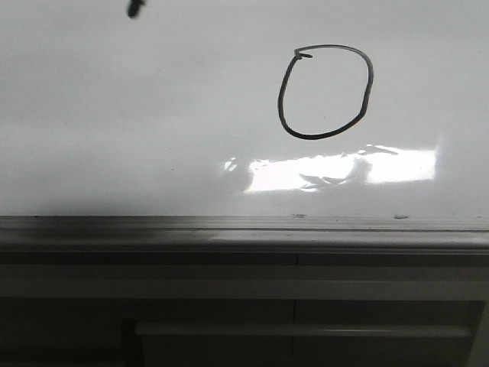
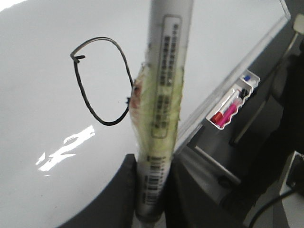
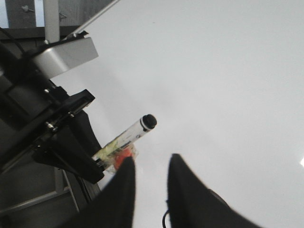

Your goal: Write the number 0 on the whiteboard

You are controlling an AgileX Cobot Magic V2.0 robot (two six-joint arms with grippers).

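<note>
The number 0 [image 1: 313, 138] is a black lopsided oval on the whiteboard [image 1: 114, 138], with a tick at its upper left. In the left wrist view the 0 [image 2: 81, 90] lies just beyond the marker. My left gripper [image 2: 153, 190] is shut on a white marker [image 2: 164, 95] with a printed label and yellowish tape. The marker's dark tip [image 1: 135, 8] shows at the top edge of the front view, away from the 0. My right gripper [image 3: 149, 164] is open and empty over the board. It sees the marker [image 3: 133, 133] held in the left gripper [image 3: 71, 152].
The grey metal rail [image 1: 244, 226] runs along the board's near edge. Bright light glare [image 1: 336, 170] lies below the 0. A small tray [image 2: 232, 107] with red and pink markers hangs off the board's edge, beside dark frame parts.
</note>
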